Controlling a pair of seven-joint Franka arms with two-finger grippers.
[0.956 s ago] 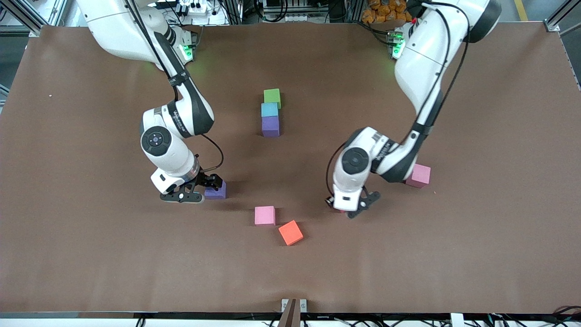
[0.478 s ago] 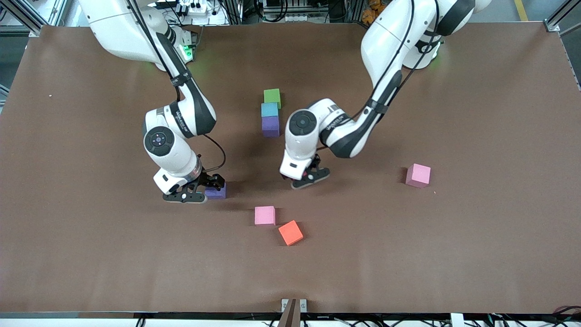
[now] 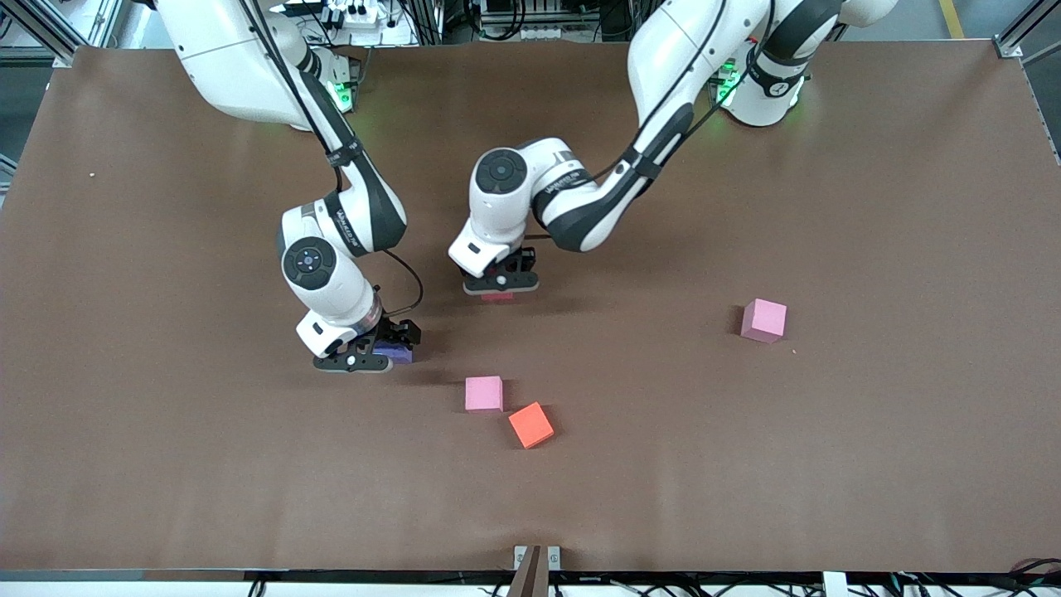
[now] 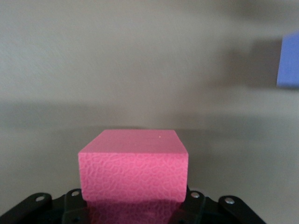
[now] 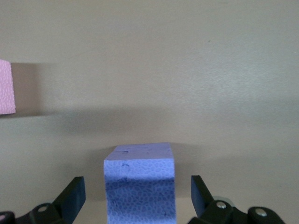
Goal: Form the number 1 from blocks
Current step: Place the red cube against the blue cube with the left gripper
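Near the middle of the brown desk, the left claw hangs low with its fingers pressed onto a small crimson red foam cube; the left wrist view shows that cube filling the space between the black fingers. From the front camera only a sliver of red shows beneath the claw, and the left arm's wrist covers the stretch of desk just farther from the camera, so the green and light blue cubes cannot be seen.

Toward the right arm's end of the desk, the right claw hovers above the surface with its fingers spread wide on either side of a small purple foam cube. The right wrist view shows the purple cube standing between the two fingertips with a gap on each side, so nothing is pinched.

Nearer to the front camera lie a pale pink foam cube and, just beside it, an orange foam cube turned at an angle. A second pale pink cube rests well apart, toward the left arm's end of the desk.
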